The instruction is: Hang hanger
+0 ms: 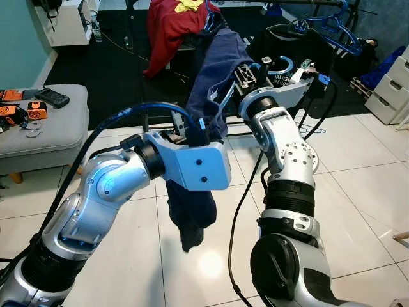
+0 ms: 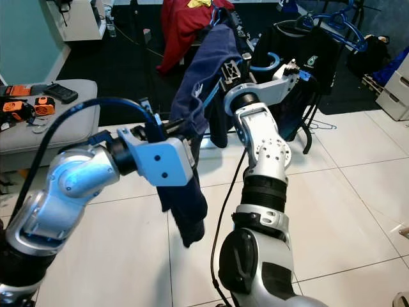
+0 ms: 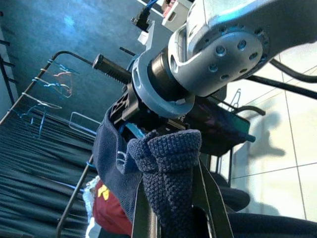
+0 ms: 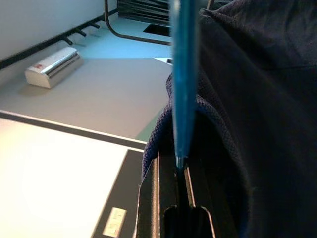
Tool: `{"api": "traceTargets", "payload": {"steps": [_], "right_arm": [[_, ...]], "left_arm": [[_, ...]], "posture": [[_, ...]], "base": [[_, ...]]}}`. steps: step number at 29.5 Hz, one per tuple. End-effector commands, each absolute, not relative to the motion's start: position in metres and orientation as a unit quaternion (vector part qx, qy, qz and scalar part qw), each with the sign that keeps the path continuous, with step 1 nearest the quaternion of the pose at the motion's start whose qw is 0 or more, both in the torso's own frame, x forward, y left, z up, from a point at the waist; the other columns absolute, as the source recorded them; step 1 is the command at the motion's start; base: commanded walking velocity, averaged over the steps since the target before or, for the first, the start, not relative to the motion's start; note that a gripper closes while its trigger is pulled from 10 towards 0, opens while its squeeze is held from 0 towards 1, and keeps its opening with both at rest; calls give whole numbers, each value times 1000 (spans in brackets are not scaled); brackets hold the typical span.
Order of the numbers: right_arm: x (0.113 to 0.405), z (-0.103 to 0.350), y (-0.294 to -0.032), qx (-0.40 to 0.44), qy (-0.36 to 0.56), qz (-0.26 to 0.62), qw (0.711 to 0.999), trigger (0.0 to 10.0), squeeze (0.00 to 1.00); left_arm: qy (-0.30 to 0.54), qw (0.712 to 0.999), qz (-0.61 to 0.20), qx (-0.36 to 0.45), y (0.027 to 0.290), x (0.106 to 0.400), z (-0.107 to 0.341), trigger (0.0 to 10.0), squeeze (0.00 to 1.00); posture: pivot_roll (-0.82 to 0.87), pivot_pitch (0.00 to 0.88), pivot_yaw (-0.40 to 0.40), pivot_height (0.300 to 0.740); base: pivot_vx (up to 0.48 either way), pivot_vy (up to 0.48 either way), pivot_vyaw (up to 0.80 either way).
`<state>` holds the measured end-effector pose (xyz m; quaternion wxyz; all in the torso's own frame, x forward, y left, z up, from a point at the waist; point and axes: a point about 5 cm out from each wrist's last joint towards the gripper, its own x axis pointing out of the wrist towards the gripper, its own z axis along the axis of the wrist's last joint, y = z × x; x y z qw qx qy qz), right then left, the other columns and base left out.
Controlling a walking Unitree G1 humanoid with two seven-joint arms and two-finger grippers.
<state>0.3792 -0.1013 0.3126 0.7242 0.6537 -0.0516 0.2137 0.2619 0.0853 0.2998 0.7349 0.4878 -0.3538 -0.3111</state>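
At frame centre a navy garment point(image 1: 214, 70) drapes over a blue hanger point(image 4: 182, 74), its tail dangling toward the white tiled floor point(image 1: 358, 192). The left gripper point(image 3: 171, 218) has its fingers pinched tight on a knitted fold of the garment. The right gripper point(image 4: 181, 198), upper centre, is clamped hard on the hanger's blue bar. A red garment point(image 1: 167, 25) hangs top centre; more blue hangers point(image 1: 332, 29) sit upper right

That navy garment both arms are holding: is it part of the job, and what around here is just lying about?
Part of the job:
navy garment
blue hanger
left gripper
right gripper
clothes rack

Lying about:
orange and black gadgets on the grey bench
white drawers
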Motion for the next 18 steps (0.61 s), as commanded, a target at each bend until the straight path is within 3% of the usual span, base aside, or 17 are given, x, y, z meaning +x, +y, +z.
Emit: {"api": "traceTargets", "payload": {"steps": [1,2,6,9,18], "right_arm": [[379,321,-103,668,-61,219,709,10000,0],[379,321,-103,668,-61,219,709,10000,0],[376,329,-107,677,-72,243,691,10000,0],[374,332,-108,684,-79,254,679,10000,0],[372,340,-110,687,-94,270,667,10000,0]], "left_arm": [[-360,728,-293,504,91,264,306,10000,0],[-360,728,-293,504,91,264,306,10000,0],[-320,723,-232,566,133,278,307,10000,0],[-308,717,-217,586,144,279,308,10000,0],[-314,710,-211,594,146,278,307,10000,0]], "posture": [[-66,120,-19,740],[-66,120,-19,740],[-73,115,-15,740],[-72,114,-14,740],[-73,116,-14,740]], "base": [[0,0,0],[0,0,0],[0,0,0],[0,0,0],[0,0,0]]}}
